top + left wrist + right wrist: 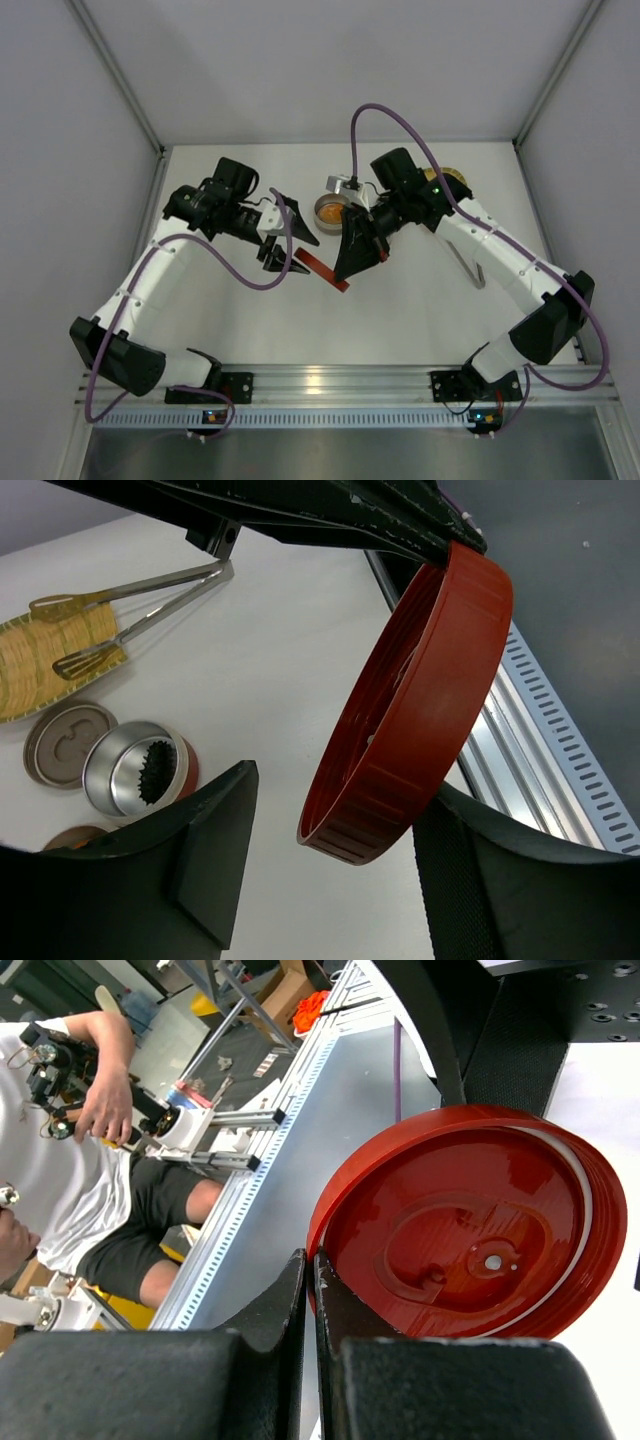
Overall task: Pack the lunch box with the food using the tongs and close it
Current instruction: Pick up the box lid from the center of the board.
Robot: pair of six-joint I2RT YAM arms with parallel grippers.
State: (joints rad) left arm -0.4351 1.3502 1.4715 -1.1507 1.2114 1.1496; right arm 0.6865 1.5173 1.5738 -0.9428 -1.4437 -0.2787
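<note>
My right gripper (352, 262) is shut on the rim of a round red lid (318, 268), holding it on edge above the table; the pinch shows in the right wrist view (313, 1265). My left gripper (340, 795) is open, its fingers (210, 850) on either side of the red lid's (420, 710) lower edge, with a gap on the left. A silver tin (138, 770) of the lunch box holds the black piece of food (155, 773). The tongs (140, 605) lie with their tips on the woven tray (50, 665).
A flat brown disc (62, 742) lies beside the silver tin. In the top view a round tin with orange inside (330, 210) stands behind the grippers. The aluminium rail (330, 380) runs along the near edge. A person (70, 1160) sits beyond the rail.
</note>
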